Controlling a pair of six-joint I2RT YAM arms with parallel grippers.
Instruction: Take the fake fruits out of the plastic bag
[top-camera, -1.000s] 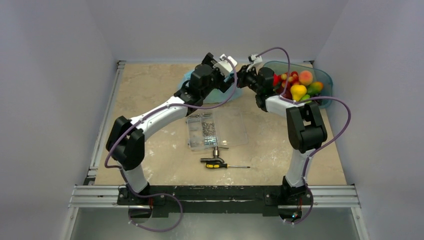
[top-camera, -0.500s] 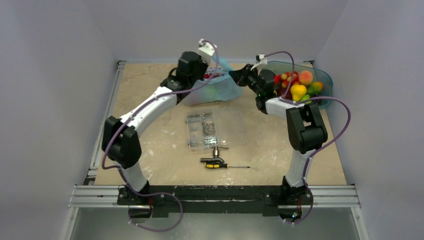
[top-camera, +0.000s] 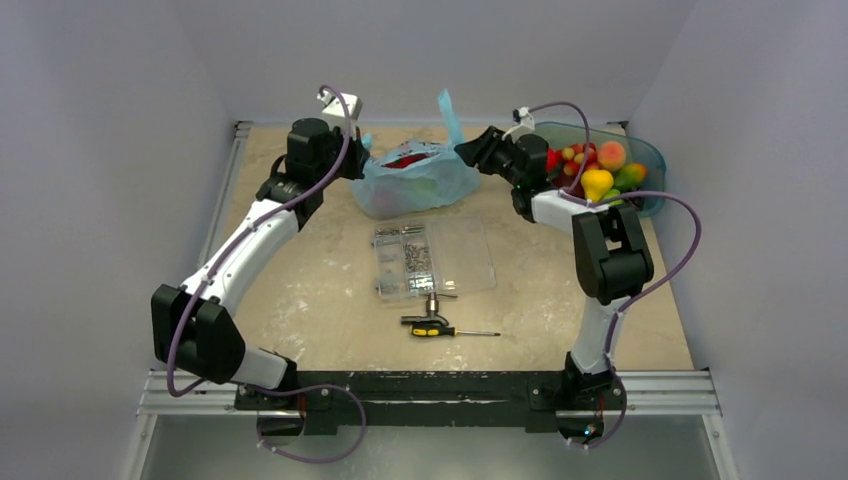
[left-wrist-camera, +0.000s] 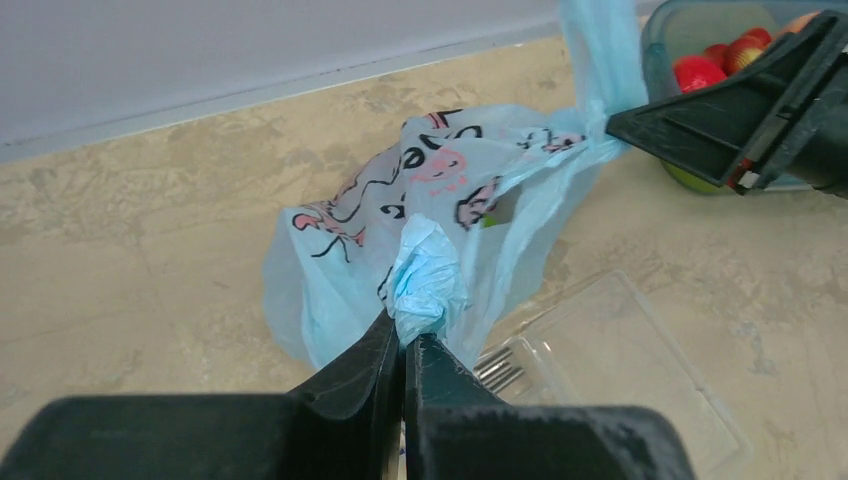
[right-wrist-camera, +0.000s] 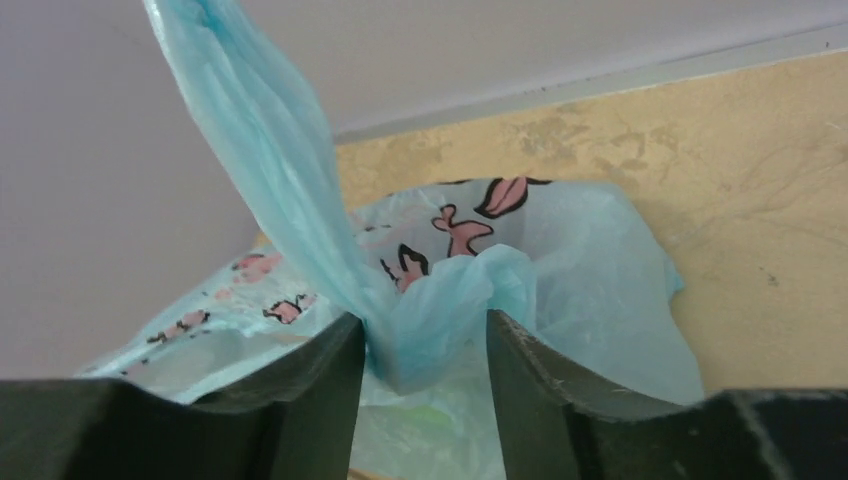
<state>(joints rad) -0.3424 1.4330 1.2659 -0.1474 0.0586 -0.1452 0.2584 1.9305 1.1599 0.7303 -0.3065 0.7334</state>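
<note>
1 screwdriver (top-camera: 440, 328) sits nearest the bases, top view only; wrist cams miss it. Next, 1 clear compartment box (top-camera: 440, 262). Beyond, 1 plastic bag (top-camera: 415, 182) on table (top-camera: 300, 290), mid-back. Top view shows red fake fruits (top-camera: 405, 160) thru its mouth, wrist cams just pink print. Left gripper (left-wrist-camera: 404, 338) pinched tight on bunched bag edge. Right gripper (right-wrist-camera: 425, 335) part-open, bag fold btw its fingers, handle sticking up. Far right, 1 teal tub (top-camera: 652, 158), more fruit piled inside.

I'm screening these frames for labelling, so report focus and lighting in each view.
Top external: even soft light, faint shadows, plastic bag sharp. Left wrist: bag print crisp, left gripper dark and soft-edged up close. Right wrist: right gripper a blurred black mass, wall pale and featureless.
</note>
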